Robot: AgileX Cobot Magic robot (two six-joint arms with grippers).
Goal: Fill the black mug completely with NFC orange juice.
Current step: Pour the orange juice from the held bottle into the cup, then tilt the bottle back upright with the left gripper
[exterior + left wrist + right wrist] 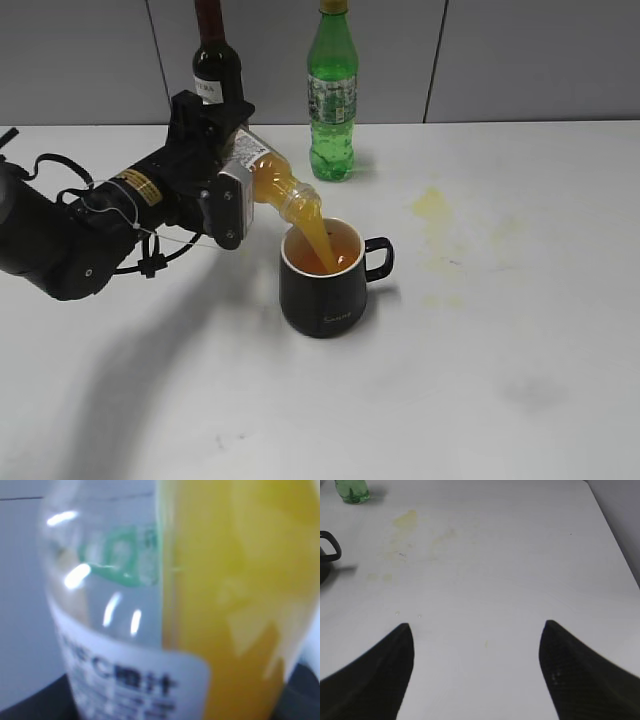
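Your left gripper (232,190) is clamped on the slim clear plastic bottle of NFC orange juice (268,178), tipped so its neck hangs over the squat matte black mug (325,280) near the middle of the white table (520,330); an orange stream is falling inside the white rim. Hold the neck centred above the opening, tilt gradually, and level off as the surface nears the brim. Your right gripper (477,672) rests spread apart and empty, away from the mug.
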